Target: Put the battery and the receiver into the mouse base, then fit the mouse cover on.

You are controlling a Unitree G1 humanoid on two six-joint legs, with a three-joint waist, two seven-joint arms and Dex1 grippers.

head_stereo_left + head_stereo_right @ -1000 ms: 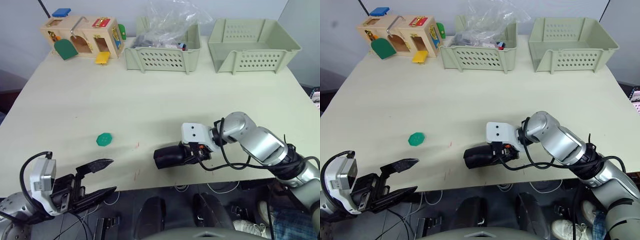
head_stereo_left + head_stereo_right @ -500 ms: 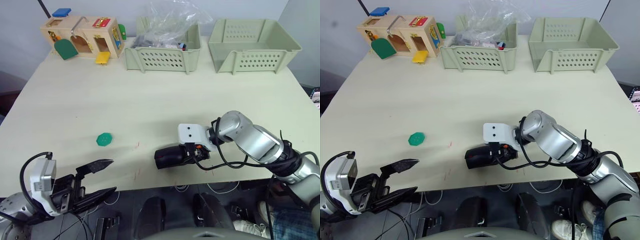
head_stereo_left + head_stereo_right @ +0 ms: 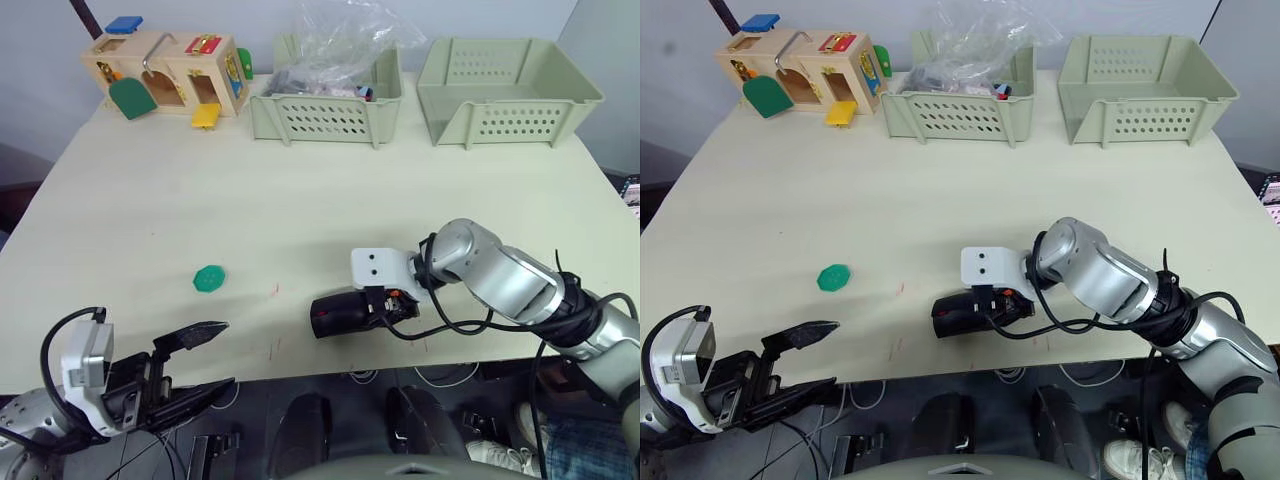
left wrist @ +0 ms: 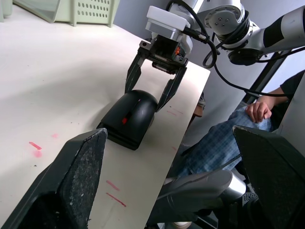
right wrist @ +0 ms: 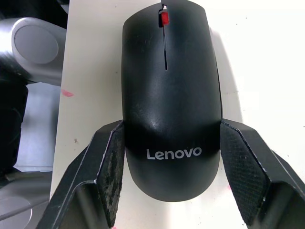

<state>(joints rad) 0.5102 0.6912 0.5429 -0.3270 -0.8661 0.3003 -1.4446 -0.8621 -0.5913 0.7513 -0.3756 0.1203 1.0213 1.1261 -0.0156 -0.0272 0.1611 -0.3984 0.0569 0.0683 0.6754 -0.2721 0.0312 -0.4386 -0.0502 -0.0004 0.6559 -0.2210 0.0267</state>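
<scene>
A black mouse (image 3: 340, 313) lies near the table's front edge, its scroll wheel (image 5: 163, 18) red. The glossy mouse cover (image 5: 169, 119), marked Lenovo, sits on the mouse base (image 4: 125, 136) and closes it. The battery and the receiver are hidden. My right gripper (image 5: 171, 126) straddles the mouse's rear end, a finger (image 5: 112, 171) pressed against each side. My left gripper (image 3: 215, 355) hangs open and empty above the table's front edge at the left, well away from the mouse.
A small green hexagonal piece (image 3: 209, 279) lies left of the mouse. At the back stand a wooden latch box (image 3: 165, 75), a green basket (image 3: 325, 115) with a plastic bag, and an empty green basket (image 3: 505, 90). A seated person's legs (image 4: 228, 143) are beyond the table edge.
My right gripper has turned a little, its fingers still at the mouse. The mouse and the left gripper have stayed put.
</scene>
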